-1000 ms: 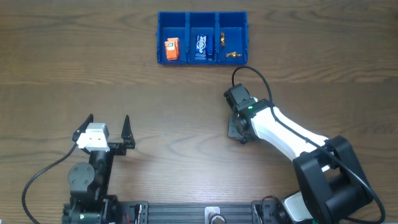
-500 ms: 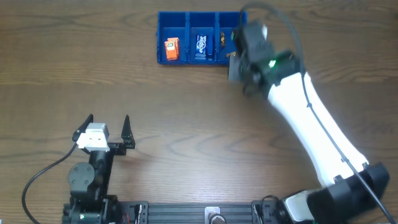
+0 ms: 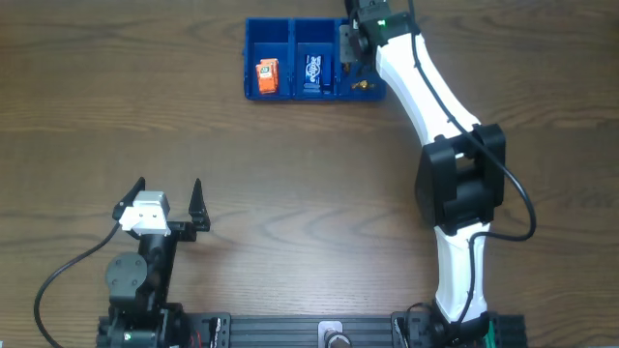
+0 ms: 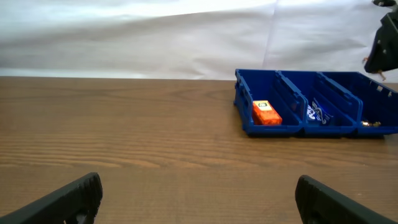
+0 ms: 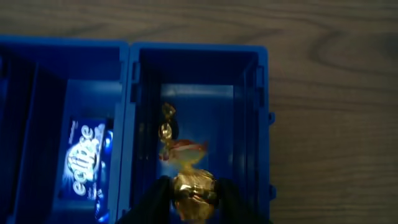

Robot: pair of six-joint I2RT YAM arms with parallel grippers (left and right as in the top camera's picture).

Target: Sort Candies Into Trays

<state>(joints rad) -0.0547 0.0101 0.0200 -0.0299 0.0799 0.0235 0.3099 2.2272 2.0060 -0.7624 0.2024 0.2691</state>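
Note:
A blue three-compartment tray (image 3: 250,58) stands at the far middle of the table. Its left compartment holds an orange candy (image 3: 267,74), the middle one a blue packet (image 3: 312,68), and the right one gold-wrapped candies (image 3: 362,86). My right gripper (image 5: 194,194) hangs over the right compartment, shut on a gold-wrapped candy (image 5: 194,186), with two more gold candies (image 5: 183,151) lying below it. My left gripper (image 3: 168,188) stands open near the table's front left with nothing between its fingers, far from the tray (image 4: 249,124).
Bare wooden table surrounds the tray on all sides. The right arm (image 3: 455,184) stretches up the right half of the table. A white backdrop stands behind the tray in the left wrist view.
My right gripper has travelled from the middle of the table up to the tray's right compartment. The left arm has not moved.

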